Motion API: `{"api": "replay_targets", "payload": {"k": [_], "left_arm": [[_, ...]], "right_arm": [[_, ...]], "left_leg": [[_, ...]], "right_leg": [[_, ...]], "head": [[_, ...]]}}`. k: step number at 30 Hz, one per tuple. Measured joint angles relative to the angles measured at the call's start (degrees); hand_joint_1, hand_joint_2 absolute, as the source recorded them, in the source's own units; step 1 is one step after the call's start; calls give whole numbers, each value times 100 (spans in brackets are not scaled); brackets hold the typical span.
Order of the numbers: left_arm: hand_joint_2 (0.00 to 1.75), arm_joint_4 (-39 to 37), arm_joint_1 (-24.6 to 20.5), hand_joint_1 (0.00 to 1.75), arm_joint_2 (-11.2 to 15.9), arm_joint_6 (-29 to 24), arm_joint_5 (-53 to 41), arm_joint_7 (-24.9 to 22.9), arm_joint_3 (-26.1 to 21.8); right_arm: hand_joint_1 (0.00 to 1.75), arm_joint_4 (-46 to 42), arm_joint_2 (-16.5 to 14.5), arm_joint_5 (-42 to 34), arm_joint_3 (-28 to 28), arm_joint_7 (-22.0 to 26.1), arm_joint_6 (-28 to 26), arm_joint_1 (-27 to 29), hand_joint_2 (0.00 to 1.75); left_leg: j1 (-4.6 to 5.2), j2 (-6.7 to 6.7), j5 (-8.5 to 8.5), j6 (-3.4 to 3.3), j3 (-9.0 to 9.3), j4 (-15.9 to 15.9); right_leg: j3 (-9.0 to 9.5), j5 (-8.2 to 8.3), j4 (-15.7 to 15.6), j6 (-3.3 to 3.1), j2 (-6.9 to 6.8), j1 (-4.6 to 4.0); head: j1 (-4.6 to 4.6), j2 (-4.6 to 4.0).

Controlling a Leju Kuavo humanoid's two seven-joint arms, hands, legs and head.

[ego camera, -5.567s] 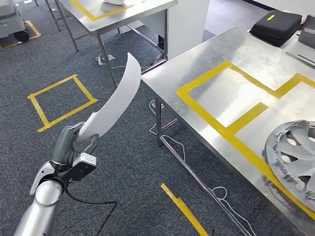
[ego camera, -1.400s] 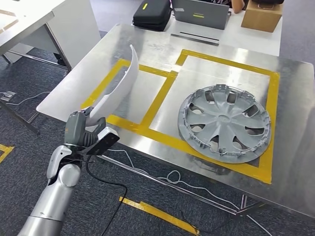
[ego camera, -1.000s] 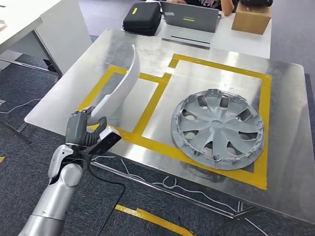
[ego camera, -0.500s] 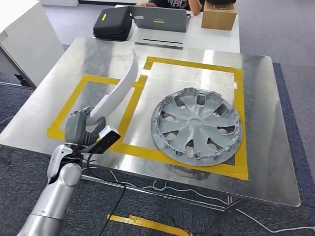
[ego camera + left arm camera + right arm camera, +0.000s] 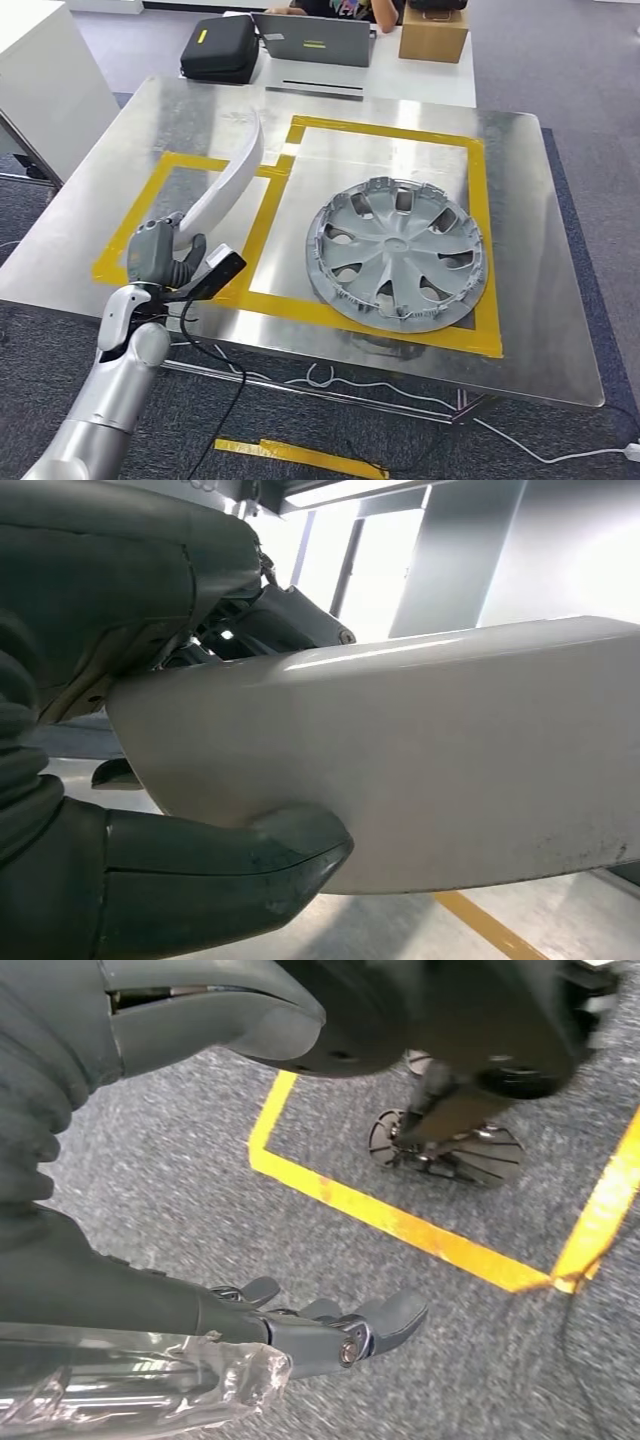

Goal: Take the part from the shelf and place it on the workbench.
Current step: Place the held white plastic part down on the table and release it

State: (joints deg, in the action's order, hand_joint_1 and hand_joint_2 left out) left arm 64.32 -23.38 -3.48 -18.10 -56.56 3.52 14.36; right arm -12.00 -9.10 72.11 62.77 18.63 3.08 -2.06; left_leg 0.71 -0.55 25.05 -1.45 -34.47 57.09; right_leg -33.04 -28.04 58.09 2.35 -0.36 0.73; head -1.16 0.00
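My left hand grips the near end of a long curved white part, which rises and reaches out over the steel workbench. The part hangs above the left yellow-taped square. In the left wrist view the thumb and fingers clasp the white part close up. My right hand hangs over grey carpet with its fingers stretched out and nothing in it.
A grey wheel cover lies in the larger taped square on the right. Behind the bench a white table carries a black case, a laptop and a cardboard box. Cables trail on the carpet under the front edge.
The camera has swung round from the floor and a bench corner until the workbench lies squarely ahead. My left hand, still gripping the white part, now holds it over the left taped square.
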Motion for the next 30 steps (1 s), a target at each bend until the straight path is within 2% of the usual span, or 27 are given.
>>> {"api": "replay_targets", "payload": {"k": [1,2,5,6,10,14,16,21,30], "left_arm": [[175,-95,-77,175,18,-22,-77,-51,-23],[175,-186,-140,175,37,-36,-132,-86,-42],[175,-446,-273,175,95,-63,-251,-147,-82],[175,-518,-308,175,107,-70,-275,-152,-92],[175,-722,-421,175,131,-86,-347,-164,-127],[175,-956,-529,175,140,-91,-594,-283,-152],[175,-1071,-600,175,156,-91,-761,-375,-155],[175,-1561,-868,175,244,-93,-1310,-696,-155],[175,-2217,-1091,175,415,-47,-1738,-916,-161]], "right_arm": [[0,0,-1,6,0,4,8,-9,175],[0,0,-1,13,0,7,14,-10,175],[0,0,-1,34,0,9,26,12,175],[0,0,-1,40,0,10,28,18,175],[0,0,-1,55,0,10,37,14,175],[0,0,-1,69,0,14,74,13,175],[0,0,-1,72,0,23,87,14,175],[0,1,-1,70,0,58,105,13,175],[0,2,-7,72,0,84,122,26,175]], "left_leg": [[8,0,0,24,-14,15],[9,-1,1,10,-22,26],[9,-3,-14,-109,-26,34],[9,-3,-25,-121,-25,30],[1,-3,-46,-77,-19,6],[-12,-3,-52,40,-21,-6],[-14,-3,-50,67,-24,-7],[-5,-3,-50,75,-32,-6],[19,-3,-50,73,-39,6]], "right_leg": [[34,-14,-59,-32,2,-6],[38,6,-64,-54,13,-4],[28,34,-70,-66,28,-6],[26,35,-69,-70,31,-11],[22,32,-64,-86,32,-27],[15,27,-59,-106,29,-39],[15,27,-58,-107,29,-40],[15,31,-60,-109,27,-28],[14,43,-65,-93,27,-2]], "head": [[6,0],[13,0],[19,0],[19,0],[19,0],[15,0],[14,0],[12,0],[12,0]]}}
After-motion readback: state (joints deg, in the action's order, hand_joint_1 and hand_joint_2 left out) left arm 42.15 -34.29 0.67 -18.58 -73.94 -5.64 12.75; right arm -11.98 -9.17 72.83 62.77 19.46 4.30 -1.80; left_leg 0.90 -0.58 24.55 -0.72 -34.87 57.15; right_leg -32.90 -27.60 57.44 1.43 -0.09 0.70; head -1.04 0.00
